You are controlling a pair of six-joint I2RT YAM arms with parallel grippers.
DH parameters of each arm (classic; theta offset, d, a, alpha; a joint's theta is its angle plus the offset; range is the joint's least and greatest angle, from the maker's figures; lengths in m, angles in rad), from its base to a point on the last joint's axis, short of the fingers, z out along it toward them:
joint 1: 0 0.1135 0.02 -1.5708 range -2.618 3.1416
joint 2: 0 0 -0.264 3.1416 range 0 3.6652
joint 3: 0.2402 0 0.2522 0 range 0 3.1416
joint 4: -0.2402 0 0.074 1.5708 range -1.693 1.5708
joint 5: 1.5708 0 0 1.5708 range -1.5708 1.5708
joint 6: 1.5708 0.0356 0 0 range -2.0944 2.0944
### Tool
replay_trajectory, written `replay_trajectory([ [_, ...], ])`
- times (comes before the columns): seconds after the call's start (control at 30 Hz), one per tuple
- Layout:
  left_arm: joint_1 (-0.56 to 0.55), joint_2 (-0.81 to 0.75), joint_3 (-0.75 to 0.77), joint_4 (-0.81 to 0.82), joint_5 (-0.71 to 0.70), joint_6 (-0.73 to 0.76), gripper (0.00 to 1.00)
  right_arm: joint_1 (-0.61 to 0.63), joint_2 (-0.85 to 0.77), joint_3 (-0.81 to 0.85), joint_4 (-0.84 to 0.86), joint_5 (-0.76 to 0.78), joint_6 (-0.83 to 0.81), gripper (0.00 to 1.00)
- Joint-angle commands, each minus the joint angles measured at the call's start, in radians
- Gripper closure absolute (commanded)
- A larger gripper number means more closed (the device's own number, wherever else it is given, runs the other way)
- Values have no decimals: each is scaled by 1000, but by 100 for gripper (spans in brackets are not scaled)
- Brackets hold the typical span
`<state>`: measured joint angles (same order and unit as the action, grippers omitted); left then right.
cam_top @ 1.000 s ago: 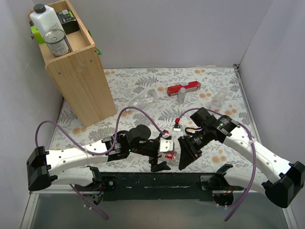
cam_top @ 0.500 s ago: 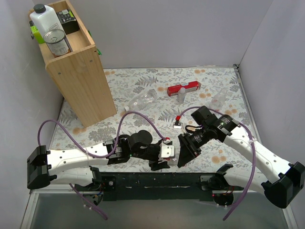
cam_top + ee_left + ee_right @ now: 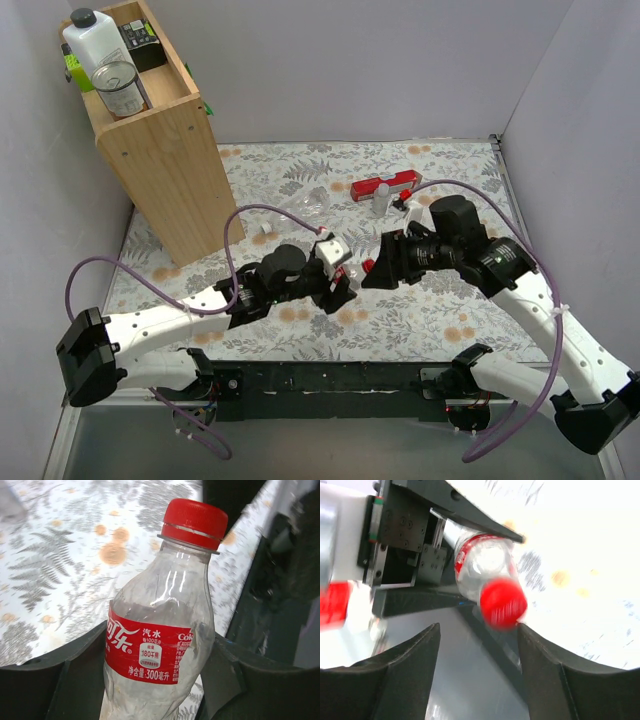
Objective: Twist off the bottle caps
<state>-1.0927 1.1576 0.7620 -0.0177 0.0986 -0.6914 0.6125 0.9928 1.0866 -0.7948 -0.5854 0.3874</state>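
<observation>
Jaws first: L gripper [image 3: 340, 283] was clenched on the clear bottle [image 3: 160, 630], fingers pressing its body from both sides at and below the red label. R gripper [image 3: 479, 630] was released, jaws spread wide w/ nothing clamped. The red cap [image 3: 194, 522] sat in the gap btwn them, close against one finger, but thru the blur I couldn't tell if it actually touched.

Bottle was held off the worktop [image 3: 450, 320], above its near half, approx mid-width, neck pointed toward the R arm. Cap was on the neck, tamper ring right under it. Couldn't tell if the thread was already cracked loose.

Handling, my guess: bottle looked empty, so v. light. Thin clear plastic, soft, so the walls would dent under a hard squeeze. Smooth and slick too, so it could spin in the L jaws once torque went on. Label band seemed a fair place for the hold; nearer the shoulder would prob. be stiffer. Cap was the opposite: small and rigid. Best taken square across its side wall, pads on opposite sides, lined up w/ the neck, not on the top face or the ring.

Elsewhere: a red box [image 3: 386, 186] lay near the far edge w/ a small clear bottle [image 3: 381, 203] just beside it. A wooden crate [image 3: 165, 170] stood at the far-left corner.
</observation>
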Motion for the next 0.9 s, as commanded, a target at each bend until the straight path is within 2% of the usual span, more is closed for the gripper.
replay_trajectory([
  [0.0,100,-27,5,76,22,-135,75,0,-91,-33,338,268,149,32],
  [0.13,125,-26,3,79,30,-161,75,0,-152,-183,659,335,292,37],
  [0.23,132,-38,-6,91,29,-171,75,16,-135,-232,752,416,314,39],
  [0.4,139,-38,-3,85,24,-174,75,23,-92,-203,783,446,300,39],
  [0.6,149,-32,-3,84,20,-189,75,27,-75,-198,755,440,307,44],
  [0.87,160,-35,-6,90,10,-206,75,36,-97,-243,766,412,335,39],
])
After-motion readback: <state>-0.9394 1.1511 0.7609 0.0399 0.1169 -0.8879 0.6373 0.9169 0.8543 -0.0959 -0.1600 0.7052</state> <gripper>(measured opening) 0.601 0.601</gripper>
